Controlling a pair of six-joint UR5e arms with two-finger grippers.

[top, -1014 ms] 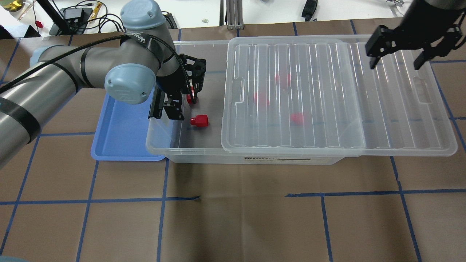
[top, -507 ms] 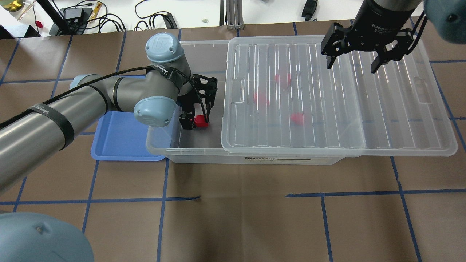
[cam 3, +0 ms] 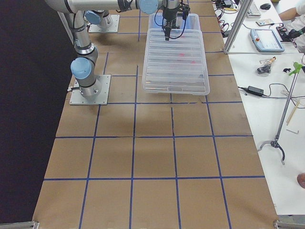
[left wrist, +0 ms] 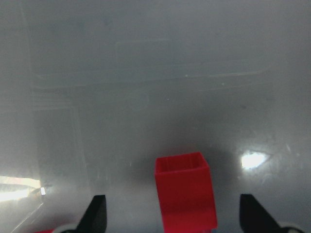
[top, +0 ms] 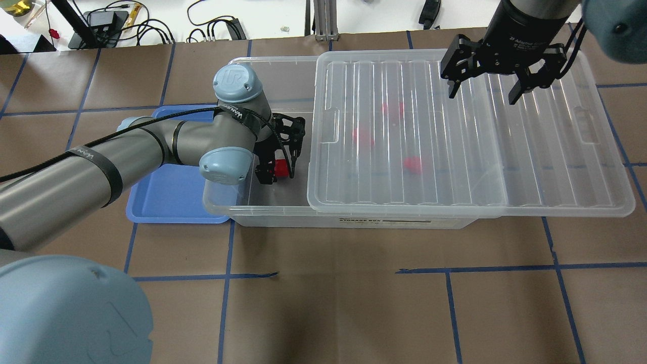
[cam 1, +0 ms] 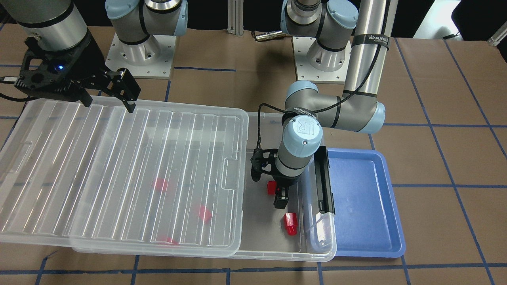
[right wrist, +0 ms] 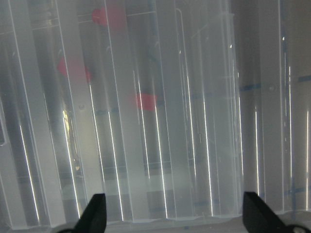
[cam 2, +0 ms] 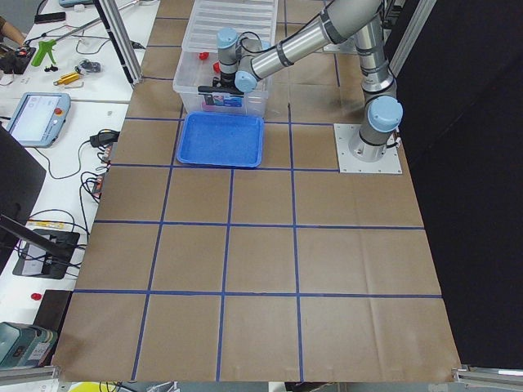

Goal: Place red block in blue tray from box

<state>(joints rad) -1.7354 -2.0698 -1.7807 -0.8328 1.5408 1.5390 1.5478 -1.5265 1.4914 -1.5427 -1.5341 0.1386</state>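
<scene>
The box (top: 222, 205) is a clear bin with its ribbed lid (top: 455, 141) slid right, leaving the left end uncovered. My left gripper (top: 278, 172) is down inside that end, jaws open, straddling a red block (top: 281, 168) on the box floor. In the left wrist view the block (left wrist: 184, 194) sits between the fingertips (left wrist: 97, 213) without touching them. The front view shows this block (cam 1: 271, 187) and a second loose red block (cam 1: 290, 223). The blue tray (top: 167, 197) lies beside the box, partly under my left arm. My right gripper (top: 482, 93) is open and empty above the lid.
Three more red blocks show blurred through the lid (top: 363, 136) (top: 393, 107) (top: 413, 164). The black latch bar (cam 1: 324, 180) stands on the box's short end wall between the box floor and the tray (cam 1: 364, 206). Brown paper with blue tape lines covers the table.
My left gripper has moved from over the farther red block toward me and down around the nearer one. My right gripper has moved left over the lid.
</scene>
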